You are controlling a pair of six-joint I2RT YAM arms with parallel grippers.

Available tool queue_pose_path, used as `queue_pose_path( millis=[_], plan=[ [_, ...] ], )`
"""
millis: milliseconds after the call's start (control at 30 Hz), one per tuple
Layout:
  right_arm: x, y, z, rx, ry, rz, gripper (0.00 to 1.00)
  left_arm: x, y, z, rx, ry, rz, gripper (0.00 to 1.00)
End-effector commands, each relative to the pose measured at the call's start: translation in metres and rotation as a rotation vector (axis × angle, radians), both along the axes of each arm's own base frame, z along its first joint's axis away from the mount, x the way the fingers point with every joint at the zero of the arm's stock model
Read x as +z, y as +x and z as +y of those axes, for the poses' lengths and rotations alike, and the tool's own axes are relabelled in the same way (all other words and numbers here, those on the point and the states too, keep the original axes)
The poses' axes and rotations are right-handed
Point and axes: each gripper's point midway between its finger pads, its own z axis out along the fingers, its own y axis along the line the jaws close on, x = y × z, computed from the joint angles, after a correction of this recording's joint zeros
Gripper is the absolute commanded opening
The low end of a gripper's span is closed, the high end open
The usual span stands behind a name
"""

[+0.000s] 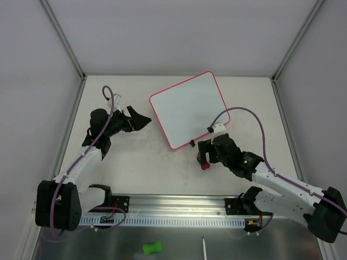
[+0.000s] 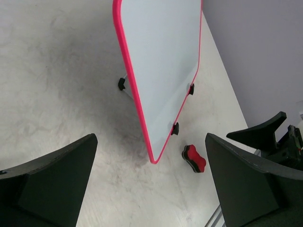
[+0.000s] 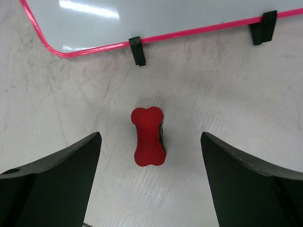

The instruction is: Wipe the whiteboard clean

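1. Top external view: the left claw (image 1: 144, 120) has its jaws apart and holds nothing. The whiteboard (image 1: 188, 110) is propped at a tilt on the bench (image 1: 135, 173), just ahead of this claw's tips and not touching them.
2. Same view: the right claw (image 1: 206, 154) points down at the bench, just short of the whiteboard's near edge. A red eraser (image 1: 205, 165) shows directly under it. Behind both claws, past the slotted rail (image 1: 179, 208), lie a green bone-shaped piece (image 1: 153, 248) and a thin white stick (image 1: 204, 248), well apart from the board.
3. Left wrist view: the left claw (image 2: 150, 139) is wide apart, with the whiteboard (image 2: 161, 61) ahead of it and one rounded corner pointing toward the gap. The board's face reads plain white. Two black clips (image 2: 176, 128) sit on its right-hand edge, and a third black fitting (image 2: 121, 84) shows at its left-hand edge. The red eraser (image 2: 194, 158) rests on the bench just right of the corner, touching neither board nor claw. The right claw (image 2: 265, 135) shows at the far right.
4. Right wrist view: the right claw (image 3: 151, 137) has its jaws apart. The red eraser (image 3: 148, 137) lies lengthwise between them, clear of both fingers (image 3: 57, 179). Ahead of it runs the whiteboard (image 3: 156, 19), with its black clips (image 3: 138, 50) overhanging bare bench.
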Motion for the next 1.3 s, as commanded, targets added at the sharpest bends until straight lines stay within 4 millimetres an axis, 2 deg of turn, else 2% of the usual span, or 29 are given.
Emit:
queue_pose_path(
  millis=[0, 67, 133, 167, 233, 367, 567, 633, 800, 900, 1100, 1267],
  plan=[
    [0.011, 0.008, -0.016, -0.126, -0.007, -0.021, 0.9, -0.023, -0.018, 0.011, 0.052, 0.056, 0.074, 0.99],
    [0.012, 0.012, -0.029, -0.193, -0.037, -0.039, 0.91, -0.02, -0.027, 0.014, 0.057, 0.065, 0.061, 0.99],
    [0.017, 0.013, -0.034, -0.234, -0.027, -0.049, 0.91, -0.027, -0.037, 0.018, 0.065, 0.092, 0.078, 0.99],
    [0.018, 0.012, -0.04, -0.253, -0.042, -0.049, 0.91, -0.021, -0.042, 0.02, 0.071, 0.097, 0.057, 0.99],
    [0.024, 0.011, -0.045, -0.28, -0.027, -0.057, 0.92, -0.03, -0.051, 0.025, 0.082, 0.128, 0.079, 0.99],
    [0.032, 0.006, -0.06, -0.336, -0.006, -0.079, 0.93, -0.029, -0.069, 0.027, 0.084, 0.128, 0.073, 0.99],
    [0.04, -0.007, -0.061, -0.254, 0.056, -0.118, 0.96, -0.037, -0.089, 0.02, 0.044, 0.121, 0.038, 0.99],
    [0.041, -0.011, -0.066, -0.232, 0.066, -0.15, 0.97, -0.043, -0.091, 0.022, 0.049, 0.136, 0.028, 0.99],
    [0.038, -0.022, -0.062, -0.146, 0.112, -0.173, 0.98, -0.056, -0.097, 0.024, 0.048, 0.168, 0.012, 0.99],
    [0.04, -0.021, -0.06, -0.139, 0.129, -0.19, 0.99, -0.062, -0.101, 0.023, 0.031, 0.181, -0.001, 0.99],
    [0.03, -0.018, -0.055, -0.129, 0.107, -0.169, 0.99, -0.064, -0.111, 0.021, 0.008, 0.191, -0.081, 0.99],
    [0.029, -0.019, -0.055, -0.127, 0.115, -0.169, 0.99, -0.058, -0.114, 0.021, 0.015, 0.171, -0.142, 0.99]
  ],
)
